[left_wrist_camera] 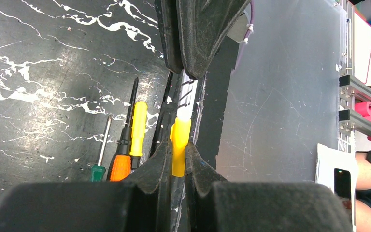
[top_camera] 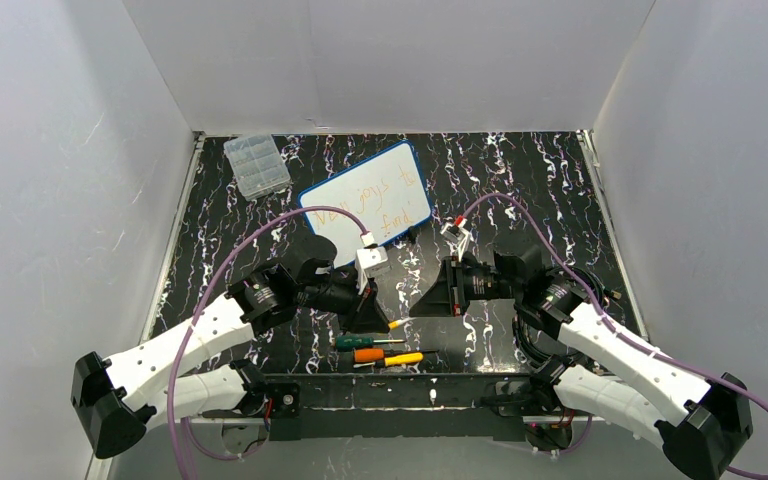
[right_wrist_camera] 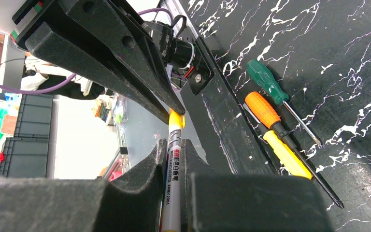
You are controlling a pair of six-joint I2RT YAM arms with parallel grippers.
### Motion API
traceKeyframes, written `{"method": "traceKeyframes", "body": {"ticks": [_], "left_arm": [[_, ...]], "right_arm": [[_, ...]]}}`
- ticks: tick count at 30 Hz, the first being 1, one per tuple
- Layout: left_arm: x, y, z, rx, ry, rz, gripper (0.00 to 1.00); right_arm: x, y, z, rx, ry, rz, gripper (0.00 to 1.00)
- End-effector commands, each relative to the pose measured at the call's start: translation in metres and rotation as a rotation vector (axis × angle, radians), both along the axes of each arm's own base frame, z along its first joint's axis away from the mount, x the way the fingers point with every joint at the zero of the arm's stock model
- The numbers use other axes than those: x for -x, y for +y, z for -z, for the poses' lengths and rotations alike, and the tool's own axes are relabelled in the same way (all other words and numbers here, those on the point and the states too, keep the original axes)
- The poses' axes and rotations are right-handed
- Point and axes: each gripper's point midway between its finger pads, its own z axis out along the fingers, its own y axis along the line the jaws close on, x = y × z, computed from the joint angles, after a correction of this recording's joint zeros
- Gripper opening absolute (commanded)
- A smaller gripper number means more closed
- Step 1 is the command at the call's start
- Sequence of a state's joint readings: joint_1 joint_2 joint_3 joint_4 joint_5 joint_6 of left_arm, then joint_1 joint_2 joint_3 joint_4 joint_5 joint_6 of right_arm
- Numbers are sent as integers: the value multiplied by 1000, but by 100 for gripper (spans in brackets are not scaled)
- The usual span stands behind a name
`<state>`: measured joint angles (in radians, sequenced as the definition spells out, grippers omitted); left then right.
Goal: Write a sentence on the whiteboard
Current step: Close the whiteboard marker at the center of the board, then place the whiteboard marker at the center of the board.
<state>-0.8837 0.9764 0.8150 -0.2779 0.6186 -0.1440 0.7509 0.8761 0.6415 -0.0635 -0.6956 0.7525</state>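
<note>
The whiteboard [top_camera: 390,168], blue-framed, lies at the back centre. The sentence [top_camera: 365,196] is on it in thin orange handwriting, two lines. My two grippers meet tip to tip in front of the board, over the near part of the table. My left gripper [top_camera: 381,318] [left_wrist_camera: 178,145] is shut on the yellow cap [left_wrist_camera: 180,151] of a marker. My right gripper [top_camera: 426,303] [right_wrist_camera: 173,142] is shut on the marker's white barrel [right_wrist_camera: 172,176]. The cap [right_wrist_camera: 175,119] sits against the barrel's end, and the marker spans level between the two grippers.
A clear plastic compartment box [top_camera: 257,165] stands at the back left. A green screwdriver [top_camera: 358,342] and an orange and a yellow one [top_camera: 385,357] lie together by the near edge, just below the grippers. White walls close in the black marbled table [top_camera: 520,180].
</note>
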Motion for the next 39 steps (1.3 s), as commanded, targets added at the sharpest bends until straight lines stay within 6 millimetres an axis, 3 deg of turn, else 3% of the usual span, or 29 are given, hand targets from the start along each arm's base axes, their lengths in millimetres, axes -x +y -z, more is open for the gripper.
{"method": "traceKeyframes", "body": {"ticks": [1,16,19,21,26,29,33,39], "left_arm": [[-35,-33,-95,309,-258,-46,0],[-36,-35,-100,328,-266,-45,0],[-35,-34,-98,322,-260,-45,0],[-39,-31,-94,295,-253,-81,0],[-56,-11,-64,134,-228,-188,51],[-74,7,-53,79,-204,-291,69],[-105,42,-44,19,-177,-469,82],[-153,120,-25,-64,-102,-814,91]], "right_arm": [[26,6,4,-19,42,-105,1],[36,19,8,-32,34,-138,1],[30,21,6,-30,11,-107,1],[13,20,9,12,-33,-10,1],[-45,-5,48,305,-93,284,1],[-78,-14,67,409,-115,388,1],[-127,-23,95,459,-91,462,1],[-184,-44,135,511,-23,495,7]]}}
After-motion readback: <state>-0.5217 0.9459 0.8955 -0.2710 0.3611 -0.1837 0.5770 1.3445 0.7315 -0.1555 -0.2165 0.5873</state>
